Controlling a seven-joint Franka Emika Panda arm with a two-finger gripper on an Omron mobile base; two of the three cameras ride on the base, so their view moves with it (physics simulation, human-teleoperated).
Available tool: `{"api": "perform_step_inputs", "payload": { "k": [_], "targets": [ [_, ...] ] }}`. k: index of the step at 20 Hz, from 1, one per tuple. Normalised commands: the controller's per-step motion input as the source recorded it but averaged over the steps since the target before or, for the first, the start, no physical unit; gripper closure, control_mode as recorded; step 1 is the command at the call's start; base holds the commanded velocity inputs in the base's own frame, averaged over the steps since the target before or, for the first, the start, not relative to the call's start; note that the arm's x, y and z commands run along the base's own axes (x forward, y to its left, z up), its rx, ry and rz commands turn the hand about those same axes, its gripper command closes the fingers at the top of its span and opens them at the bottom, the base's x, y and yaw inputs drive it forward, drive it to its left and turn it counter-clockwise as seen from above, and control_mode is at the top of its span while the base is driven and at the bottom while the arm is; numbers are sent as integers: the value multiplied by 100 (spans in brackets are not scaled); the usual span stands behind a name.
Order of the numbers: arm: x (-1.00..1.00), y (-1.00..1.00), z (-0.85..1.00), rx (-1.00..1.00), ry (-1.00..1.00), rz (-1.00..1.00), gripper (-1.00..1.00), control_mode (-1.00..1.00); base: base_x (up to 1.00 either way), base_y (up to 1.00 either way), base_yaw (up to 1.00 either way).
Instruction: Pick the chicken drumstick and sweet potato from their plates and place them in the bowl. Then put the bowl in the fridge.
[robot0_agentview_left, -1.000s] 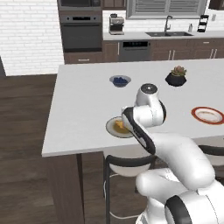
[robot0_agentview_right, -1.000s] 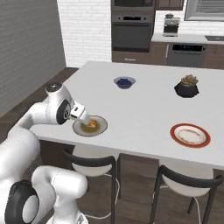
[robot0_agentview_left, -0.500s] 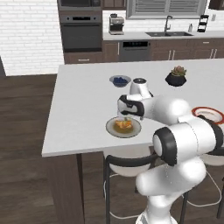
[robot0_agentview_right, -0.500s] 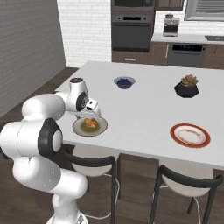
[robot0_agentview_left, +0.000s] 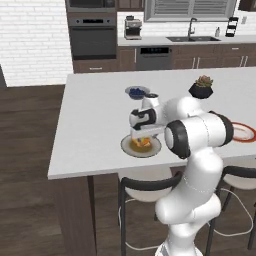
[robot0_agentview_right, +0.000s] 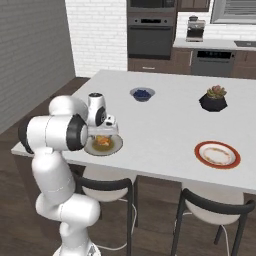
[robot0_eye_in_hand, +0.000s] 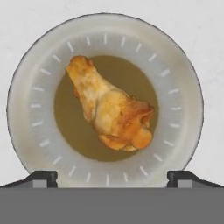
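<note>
- Gripper (robot0_eye_in_hand: 112, 177) hovers over the chicken drumstick (robot0_eye_in_hand: 110, 106) on the grey-green plate (robot0_eye_in_hand: 26, 131) near the table's (robot0_agentview_left: 90, 130) front edge.
- Fingers (robot0_eye_in_hand: 41, 177) spread wide, empty.
- Risk: the angled drumstick may slip if the fingers close misaligned.

My bench (robot0_agentview_left: 90, 130) is a pale grey island top. On it, near the front edge below me, sits the pale grey-green plate (robot0_agentview_left: 128, 147). Farther back stands a small grey bowl of dark berries (robot0_agentview_left: 136, 92) and a dark potted plant (robot0_agentview_left: 201, 88). Off to my right lies the red-rimmed plate (robot0_agentview_right: 217, 154).
</note>
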Motion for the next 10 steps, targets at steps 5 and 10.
{"api": "perform_step_inputs", "payload": {
  "k": [5, 10],
  "targets": [
    [54, 0, -40, -3, 0, 23, -100, -100, 0, 0, 0],
    [40, 0, -48, -8, 0, 18, -100, -100, 0, 0, 0]
  ]
}}
